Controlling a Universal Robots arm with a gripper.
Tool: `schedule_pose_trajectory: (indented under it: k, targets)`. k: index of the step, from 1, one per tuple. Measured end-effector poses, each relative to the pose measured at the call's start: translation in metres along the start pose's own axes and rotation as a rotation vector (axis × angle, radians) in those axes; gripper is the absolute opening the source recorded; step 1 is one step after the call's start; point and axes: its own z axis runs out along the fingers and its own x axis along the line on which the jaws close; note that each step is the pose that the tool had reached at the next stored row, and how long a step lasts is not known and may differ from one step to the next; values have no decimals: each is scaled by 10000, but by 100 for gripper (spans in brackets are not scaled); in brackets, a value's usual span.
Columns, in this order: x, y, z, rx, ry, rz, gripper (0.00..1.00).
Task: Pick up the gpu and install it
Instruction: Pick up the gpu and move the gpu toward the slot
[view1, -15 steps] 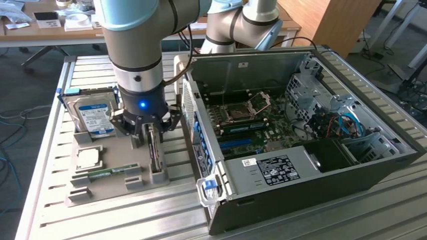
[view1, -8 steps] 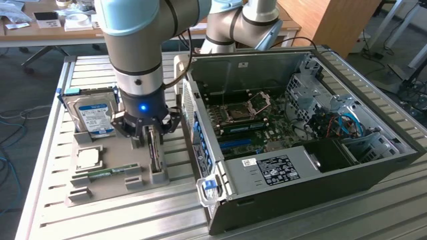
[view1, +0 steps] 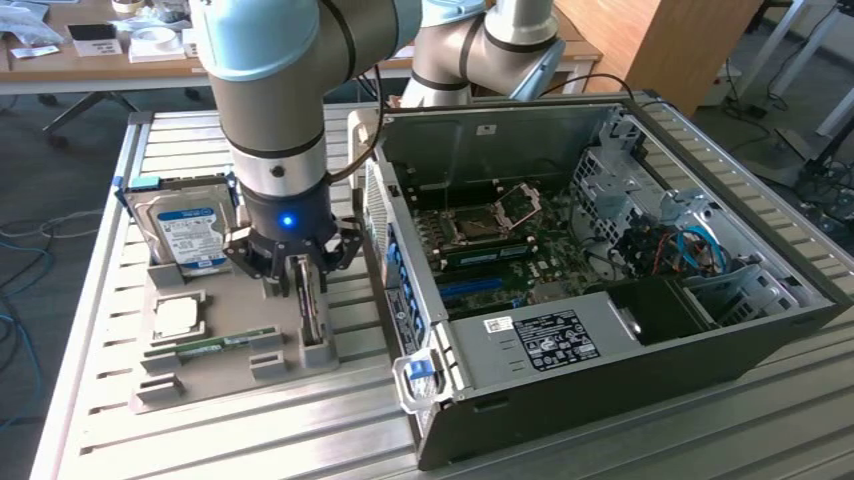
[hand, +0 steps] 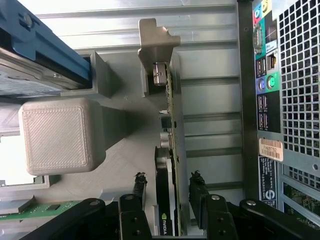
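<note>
The gpu (view1: 312, 322) stands on its edge in a slot of the grey fixture tray (view1: 220, 385), just to the exterior view's left of the open computer case (view1: 601, 340). In the wrist view it is a thin dark card (hand: 173, 105) with a pale metal bracket (hand: 156, 42) at its far end. My gripper (view1: 304, 288) is lowered over it, open. Its black fingers (hand: 139, 187) straddle the card near its fan, one on each side (hand: 169, 189). A small gap shows on at least one side. The card rests in its holder.
The tray also holds a hard drive (view1: 187, 232) with a blue label, a square chip (view1: 178, 317) and a green memory stick (view1: 214, 346). The case lies open, with the motherboard (view1: 494, 245) and blue slots (view1: 474, 290) exposed. Its rear port panel (hand: 270, 100) is close beside the card.
</note>
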Motion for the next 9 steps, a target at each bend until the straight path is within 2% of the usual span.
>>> schedule_pose_trajectory:
  k: [9]
  targets:
    - [11,25,8,0,0,-1,49]
